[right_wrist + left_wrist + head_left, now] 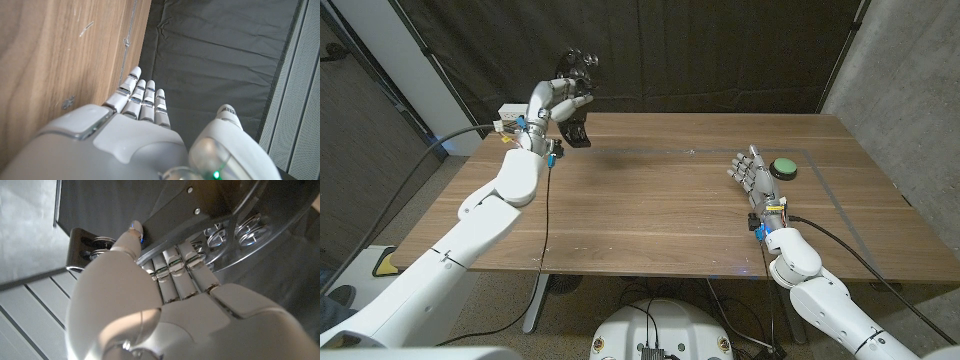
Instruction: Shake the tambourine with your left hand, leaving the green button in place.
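**Tambourine up, button left alone**

The left hand (556, 100) grips the tambourine (576, 72) by its handle, lifted above the worktop (650, 210) at about ten o'clock. Shake from the wrist in short strokes, keeping the fingers (172, 270) firmly wrapped so the frame cannot slip. The right hand (752, 172) waits, fingers extended and holding nothing, just beside the green button (783, 168) at three o'clock; it is best kept there.

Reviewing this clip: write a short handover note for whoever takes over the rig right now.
Left hand: raised over the table's far left corner, gripping the tambourine by its handle; jingles show in the left wrist view.
Right hand: open, empty, by the table's right side, beside the green button, not pressing it.
Done: tambourine picked up.
Left: shake it; leave the button alone.
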